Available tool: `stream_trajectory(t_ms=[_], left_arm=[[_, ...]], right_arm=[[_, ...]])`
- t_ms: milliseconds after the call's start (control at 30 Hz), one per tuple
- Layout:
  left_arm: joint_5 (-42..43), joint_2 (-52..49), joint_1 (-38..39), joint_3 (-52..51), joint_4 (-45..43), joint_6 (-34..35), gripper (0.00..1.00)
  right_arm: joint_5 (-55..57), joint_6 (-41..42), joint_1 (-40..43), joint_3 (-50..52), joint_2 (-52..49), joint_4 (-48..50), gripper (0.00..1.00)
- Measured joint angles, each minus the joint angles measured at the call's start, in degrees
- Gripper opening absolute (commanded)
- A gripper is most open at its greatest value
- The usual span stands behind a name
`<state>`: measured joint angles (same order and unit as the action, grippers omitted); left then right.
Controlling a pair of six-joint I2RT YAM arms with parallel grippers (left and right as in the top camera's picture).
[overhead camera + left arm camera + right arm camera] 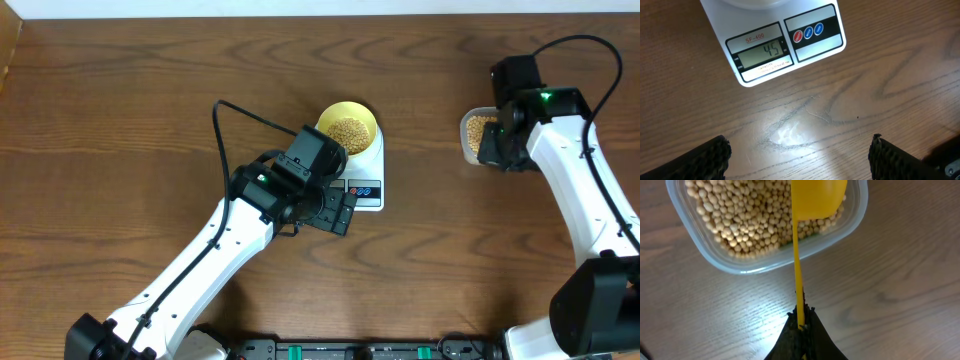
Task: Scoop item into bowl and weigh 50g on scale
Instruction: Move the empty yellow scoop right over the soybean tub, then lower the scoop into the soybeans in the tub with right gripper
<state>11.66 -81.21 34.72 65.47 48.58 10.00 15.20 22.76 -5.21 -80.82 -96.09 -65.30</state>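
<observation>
A: So, how do the grippers stand?

B: Well, the right gripper (801, 330) is clenched on the thin handle (798, 275) of the yellow scoop (817, 197), whose cup sits over the beans (740, 220) in the clear tub (740, 266). The left gripper (800, 165) is spread wide with nothing between its fingers. It hovers over bare table (840, 115) just in front of the scale (770, 45).

A: What's around, and is anything in the way?

B: The pale-yellow bowl (350, 107) stands on the scale with a heap of beans in it; the display (764, 50) reads 45. Seen from overhead, the left arm (220, 250) overhangs the scale's front corner. The tub lies well apart, to the right.

A: Counts?

B: One bowl, one scale, one tub, one scoop, three buttons (808, 32) — one red, two blue. The beans are too many to count.
</observation>
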Motion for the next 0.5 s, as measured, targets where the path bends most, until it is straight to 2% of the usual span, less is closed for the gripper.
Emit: stream_trajectory(t_ms=[500], left_arm=[[0.0, 0.0, 0.0, 0.0, 0.0, 0.0, 0.91]], right_arm=[[-1.4, -0.9, 0.9, 0.0, -2.1, 1.8, 0.01]])
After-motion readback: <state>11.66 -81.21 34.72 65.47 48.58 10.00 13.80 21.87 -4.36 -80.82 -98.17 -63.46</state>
